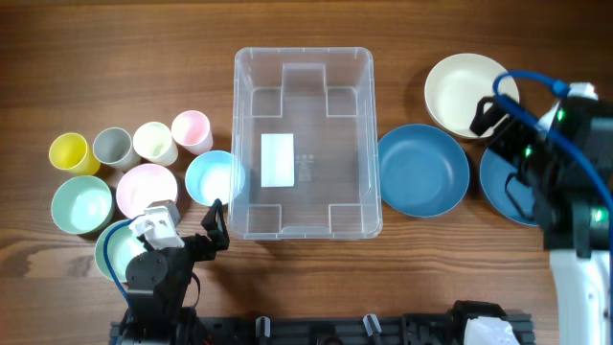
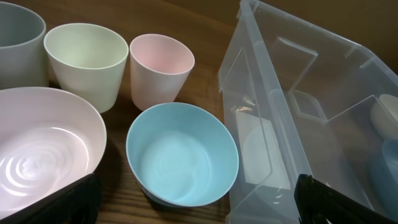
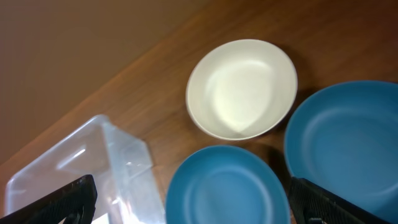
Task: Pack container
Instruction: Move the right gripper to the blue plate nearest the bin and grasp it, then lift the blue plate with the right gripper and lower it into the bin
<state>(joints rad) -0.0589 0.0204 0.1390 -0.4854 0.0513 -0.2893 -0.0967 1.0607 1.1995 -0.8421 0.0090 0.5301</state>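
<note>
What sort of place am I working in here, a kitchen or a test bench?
Likely a robot test bench, not a kitchen: a wooden table, an empty clear container at its centre, and clean cups and plates sorted either side.

container (image 1: 330,144): 1 | cups (image 1: 153,142): 4 | small bowls (image 1: 146,189): 4 | wide bowls (image 1: 422,171): 3 (2 blue, 1 cream)

Bright even light, soft shadows, right-wrist view blurred

The black left arm (image 1: 153,273) carries a white boxy wrist block (image 1: 155,225) and the black right arm (image 1: 560,163) a white lower link (image 1: 582,287) with what seem small green lights (image 1: 526,151), each bearing a looped blue cable (image 1: 530,79) and matte black end effector fingers (image 2: 336,205).
</note>
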